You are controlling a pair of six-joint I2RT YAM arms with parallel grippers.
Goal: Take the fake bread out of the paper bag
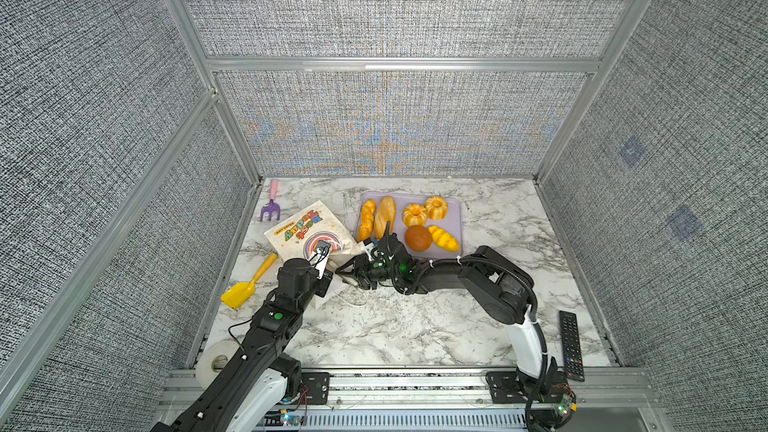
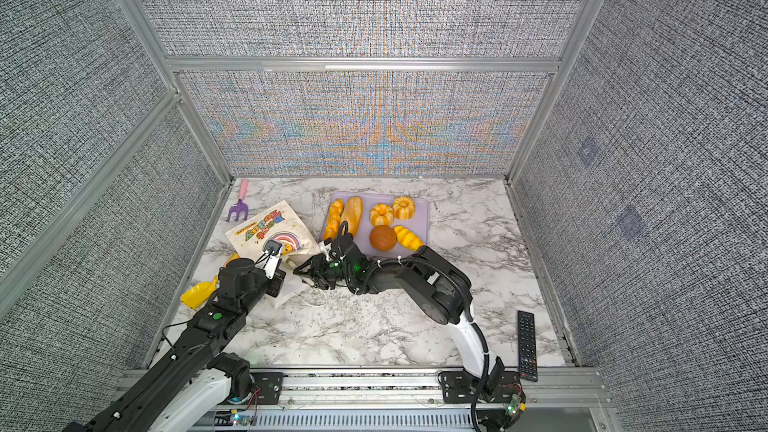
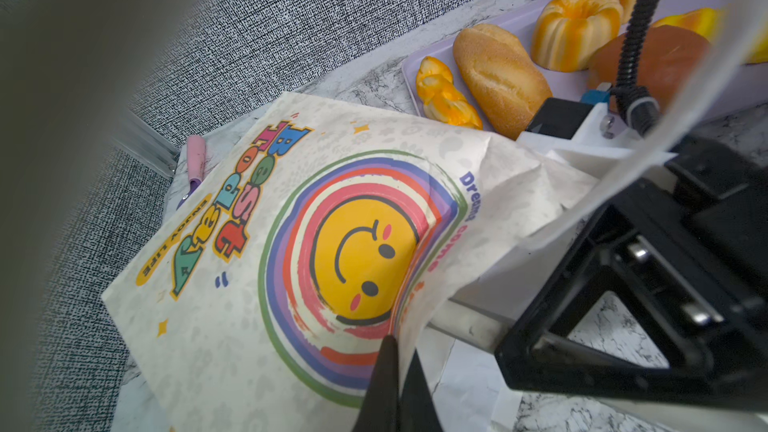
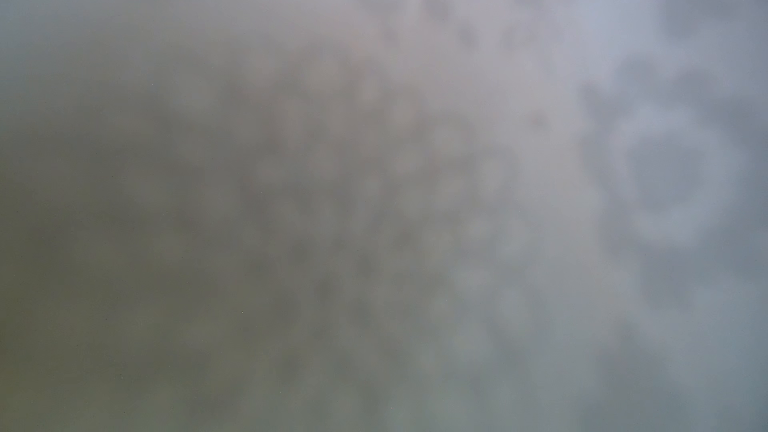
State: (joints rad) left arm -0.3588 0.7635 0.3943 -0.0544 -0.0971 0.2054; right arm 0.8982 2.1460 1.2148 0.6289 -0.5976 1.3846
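Left wrist view: left pincer (image 3: 390, 351), lower centre, pinched shut on the raised rim of the paper bag (image 3: 249, 284). In a top view, right pincer (image 1: 343, 272) reaches into its mouth, its opening hidden. Six fake bread (image 3: 498, 81) pieces sit on the lilac tray (image 3: 559, 78), upper right; whether the bag holds more cannot be seen.

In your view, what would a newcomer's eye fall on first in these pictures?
The paper bag with its rainbow smiley, lying on the marble table left of centre, its edge pinched by the left pincer. Next, six glossy pieces of fake bread on the lilac tray beside it, with the right pincer reaching to the bag's mouth.
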